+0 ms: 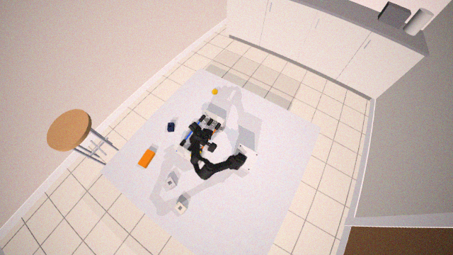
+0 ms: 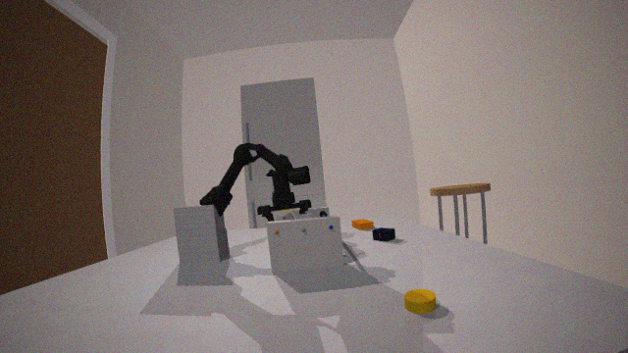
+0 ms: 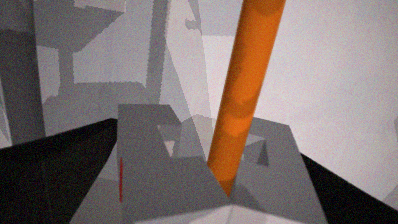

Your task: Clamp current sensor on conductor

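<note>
End effector (image 3: 210, 200) clamped wide on grey split-core sensor (image 3: 165, 170), orange conductor (image 3: 240, 100) inside; white terminal box (image 2: 304, 245) adjacent on surface (image 2: 491, 294).

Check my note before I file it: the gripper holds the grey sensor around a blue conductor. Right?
Not blue. In the wrist view the conductor running through the grey sensor is orange. The gripper does hold the sensor around it.

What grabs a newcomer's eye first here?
In the wrist view, the orange conductor runs steeply up the middle of the frame, seated in the notch of the grey split-core sensor, which the claw is shut on. From outside, the black arm arches over a grey block, with a yellow puck on the table in front.
</note>
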